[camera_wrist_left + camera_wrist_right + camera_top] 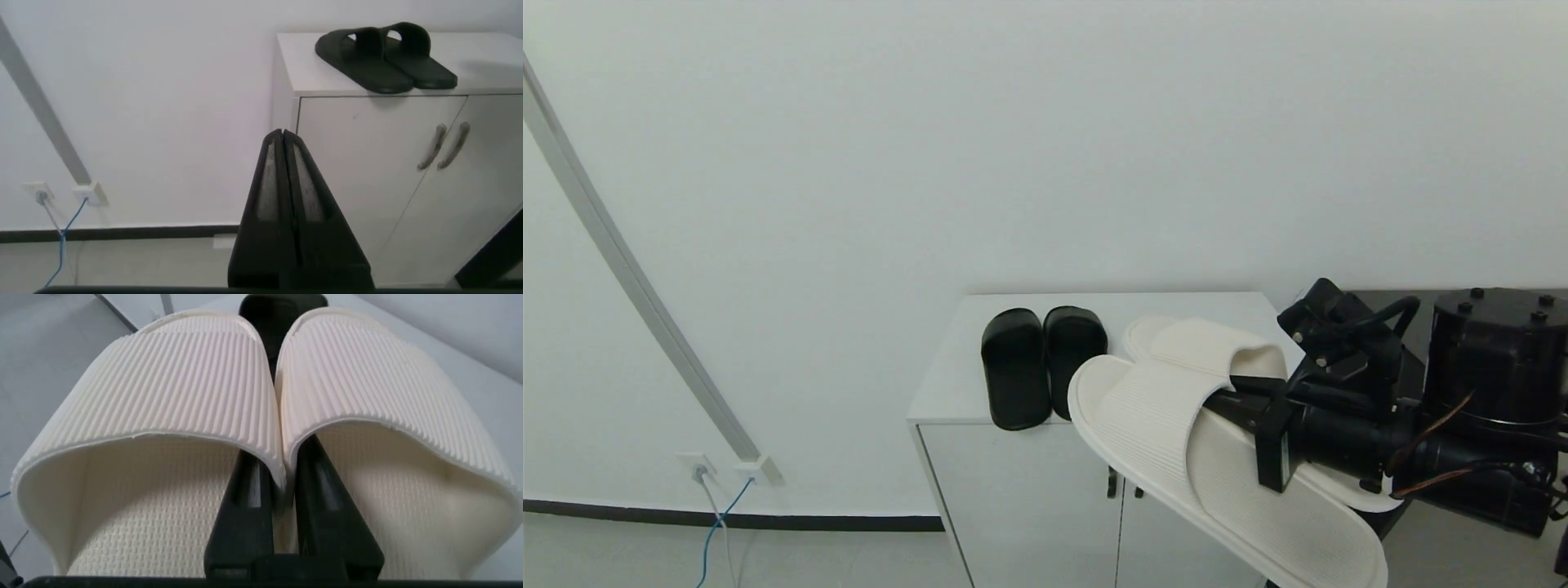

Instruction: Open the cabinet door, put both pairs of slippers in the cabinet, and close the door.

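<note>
Right tool (1241,406), lower right of frame, clamps the white slippers (1160,408) by their adjoining inner edges. Black slippers (1041,363) rest at centre atop the cabinet (1021,506), doors shut. Left tool (283,188) clenched, fingers pressed together.

A grey cable duct (629,269) runs slantwise down the white wall (849,163) to two sockets (696,465). A blue cable (719,527) hangs past the black baseboard (809,520) toward the floor (809,559).
</note>
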Motion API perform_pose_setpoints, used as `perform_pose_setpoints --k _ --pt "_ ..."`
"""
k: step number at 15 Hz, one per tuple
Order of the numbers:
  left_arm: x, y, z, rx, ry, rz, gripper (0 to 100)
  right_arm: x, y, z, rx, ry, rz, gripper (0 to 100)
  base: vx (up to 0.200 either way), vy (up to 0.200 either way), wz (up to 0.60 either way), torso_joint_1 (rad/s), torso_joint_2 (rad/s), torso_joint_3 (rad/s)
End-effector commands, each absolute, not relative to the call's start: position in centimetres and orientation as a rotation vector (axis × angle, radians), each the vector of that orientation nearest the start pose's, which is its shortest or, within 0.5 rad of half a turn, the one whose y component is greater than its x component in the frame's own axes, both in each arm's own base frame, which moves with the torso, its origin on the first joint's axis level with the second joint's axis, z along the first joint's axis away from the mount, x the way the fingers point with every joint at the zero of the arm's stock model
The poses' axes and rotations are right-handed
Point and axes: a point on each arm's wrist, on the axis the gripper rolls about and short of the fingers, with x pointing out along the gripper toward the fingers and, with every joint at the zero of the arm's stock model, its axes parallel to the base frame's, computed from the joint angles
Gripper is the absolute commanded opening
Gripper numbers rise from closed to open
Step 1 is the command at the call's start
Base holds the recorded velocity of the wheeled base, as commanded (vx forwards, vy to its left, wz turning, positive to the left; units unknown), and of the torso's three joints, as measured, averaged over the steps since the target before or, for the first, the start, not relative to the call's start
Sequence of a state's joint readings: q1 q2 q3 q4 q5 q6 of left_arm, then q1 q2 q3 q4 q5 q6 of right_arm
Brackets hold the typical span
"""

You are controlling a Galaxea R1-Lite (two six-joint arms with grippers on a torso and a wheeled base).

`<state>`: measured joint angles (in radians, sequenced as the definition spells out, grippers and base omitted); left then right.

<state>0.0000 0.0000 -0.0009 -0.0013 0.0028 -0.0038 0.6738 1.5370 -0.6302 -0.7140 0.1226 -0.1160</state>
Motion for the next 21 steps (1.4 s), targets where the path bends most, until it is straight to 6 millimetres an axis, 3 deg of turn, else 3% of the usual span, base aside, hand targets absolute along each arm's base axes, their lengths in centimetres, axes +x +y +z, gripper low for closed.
perform_pose_setpoints --k 1,10,14,21 --pt "-2.3 0.0 7.6 -0.005 0.0 0.003 0 19.9 16.2 18.7 -0.166 0.152 0.803 0 -0.2 0.0 0.0 0.002 0.01 -0.002" --pt "-2.3 0.0 7.6 -0.006 -0.002 0.003 0 19.0 15.6 17.2 -0.181 0.206 0.825 0 0.0 0.0 0.0 0.0 0.0 0.0" --pt "-2.3 0.0 7.6 -0.006 -0.002 0.003 0 17.1 15.7 17.3 -0.181 0.188 0.887 0 0.0 0.0 0.0 0.0 0.0 0.0" --pt "-2.3 0.0 7.6 -0.008 0.0 0.0 0 16.8 15.4 16.6 -0.184 0.216 0.887 0 0.0 0.0 0.0 0.0 0.0 0.0"
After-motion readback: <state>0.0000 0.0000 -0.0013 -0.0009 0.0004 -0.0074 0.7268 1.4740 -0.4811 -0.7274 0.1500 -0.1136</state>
